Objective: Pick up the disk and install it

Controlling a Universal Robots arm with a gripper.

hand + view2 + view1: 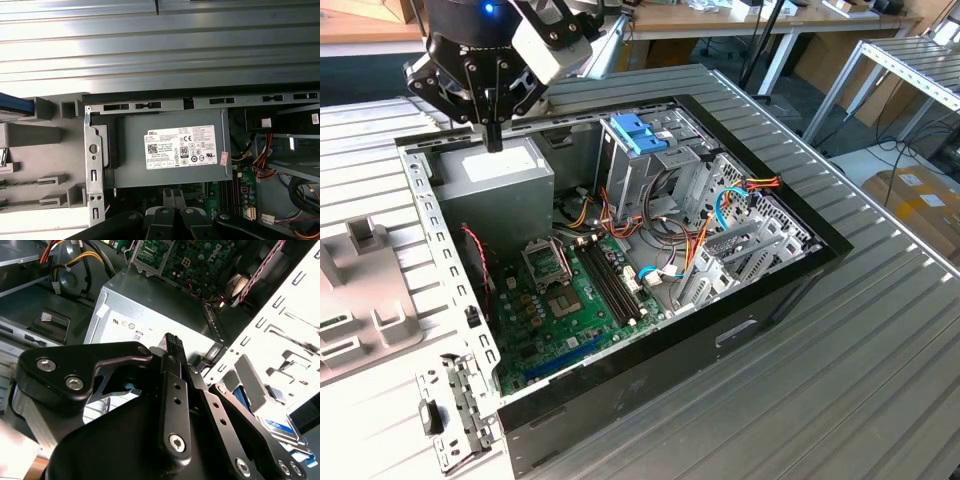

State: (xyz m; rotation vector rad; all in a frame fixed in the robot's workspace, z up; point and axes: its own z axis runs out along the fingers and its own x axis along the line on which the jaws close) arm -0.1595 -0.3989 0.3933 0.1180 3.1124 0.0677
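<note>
Gripper (495, 138) hung fingertips-down over the open computer case (760, 300), directly above the grey power-supply box (495, 185) in the corner at the exterior view's left. There was a small gap between the tips and the box lid. Its fingers (172, 347) were pressed together with nothing between them; both wrist views agreed. The disk (274, 424) was not in the case. In the second wrist view it lay past the perforated metal side wall (280, 325), with blue carrier edge and a labelled face showing behind a grey post. In the first wrist view a blue strip of it (16, 104) showed at the grey moulded holder (45, 150) just beside the case frame. It could not be told whether it sat in a slot or only against the blocks. The disk was well apart from the gripper. Inside the case, the green motherboard (570, 300) lay in the floor with cable bundles beside it. A light-blue latch block (638, 133) sat on top of the drive cage. The case stood on a ridged metal table (840, 400).
</note>
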